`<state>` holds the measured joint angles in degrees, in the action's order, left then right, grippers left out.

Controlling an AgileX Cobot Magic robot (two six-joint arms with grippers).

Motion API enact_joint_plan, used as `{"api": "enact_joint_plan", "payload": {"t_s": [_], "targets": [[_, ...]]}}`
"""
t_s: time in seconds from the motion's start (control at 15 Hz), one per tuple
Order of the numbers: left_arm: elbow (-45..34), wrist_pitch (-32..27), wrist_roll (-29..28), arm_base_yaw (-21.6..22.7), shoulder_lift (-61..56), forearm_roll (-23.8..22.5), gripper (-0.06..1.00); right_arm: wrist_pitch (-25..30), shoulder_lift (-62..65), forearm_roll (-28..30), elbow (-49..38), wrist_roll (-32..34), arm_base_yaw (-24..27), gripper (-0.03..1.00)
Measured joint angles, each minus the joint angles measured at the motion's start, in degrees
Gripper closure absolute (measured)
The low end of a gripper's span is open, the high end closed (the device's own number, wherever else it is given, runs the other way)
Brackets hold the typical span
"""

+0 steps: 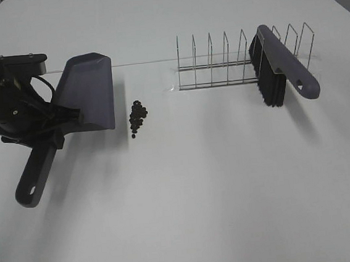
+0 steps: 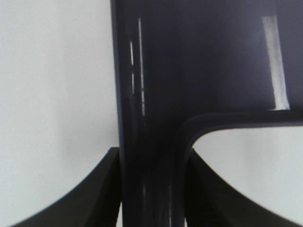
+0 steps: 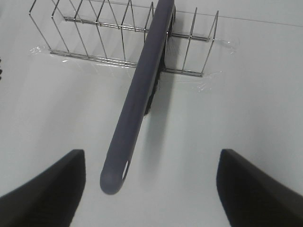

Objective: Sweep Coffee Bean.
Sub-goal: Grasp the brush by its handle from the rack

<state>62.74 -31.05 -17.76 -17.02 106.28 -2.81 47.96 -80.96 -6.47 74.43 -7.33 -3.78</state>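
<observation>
Surface: I see one plain white table filling nearly the whole high view, matte, with soft shadows under each item. A thin line crosses it in the upper part of the frame.
Room: only grey slivers show past the far edge at the upper corners. I cannot identify the dark shape at the upper right corner.
Coffee bean: the coffee bean cluster lies on bare table left of centre, just to the right of the dustpan's open lip and not touching it.
Dustpan: the dark grey dustpan sits at the left, its handle running toward the lower left.
Left gripper: my left gripper is clamped on the dustpan handle. The wrist view shows both fingers pressed against its sides.
Rack: a wire rack stands upper right of centre, with clear film at its feet.
Brush: the brush leans in the rack's right end, bristles down.
Right gripper: my right gripper has its jaws wide apart with nothing between them, the brush untouched.
</observation>
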Motion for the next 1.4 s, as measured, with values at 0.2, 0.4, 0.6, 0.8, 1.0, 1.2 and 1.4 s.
{"api": "enact_joint_plan", "payload": {"t_s": [0.2, 0.4, 0.6, 0.8, 1.0, 1.2, 1.4], "targets": [[0.00, -0.17, 0.00, 0.00, 0.00, 0.00, 0.58, 3.38, -12.26, -0.52, 9.40, 0.40, 0.00, 0.24], [0.00, -0.29, 0.00, 0.00, 0.00, 0.00, 0.58, 8.19, -24.69, -0.63, 18.79, 5.90, 0.00, 0.24], [0.00, -0.29, 0.00, 0.00, 0.00, 0.00, 0.58, 12.72, -32.83, -0.57, 27.39, 7.96, -0.86, 0.24], [0.00, -0.23, 0.00, 0.00, 0.00, 0.23, 0.58, 16.27, -38.62, 1.03, 35.01, 8.19, -4.58, 0.24], [0.00, -0.23, 0.00, 0.00, 0.00, 0.29, 0.58, 19.88, -43.77, 2.41, 39.59, 9.80, -5.67, 0.24], [0.00, -0.23, 0.00, 0.00, 0.00, 0.29, 0.58, 20.40, -49.50, 5.33, 43.77, 11.86, -5.61, 0.24], [0.00, -0.23, 0.00, 0.00, 0.00, 0.29, 0.58, 17.88, -53.29, 5.96, 45.72, 12.09, -5.61, 0.25]]}}
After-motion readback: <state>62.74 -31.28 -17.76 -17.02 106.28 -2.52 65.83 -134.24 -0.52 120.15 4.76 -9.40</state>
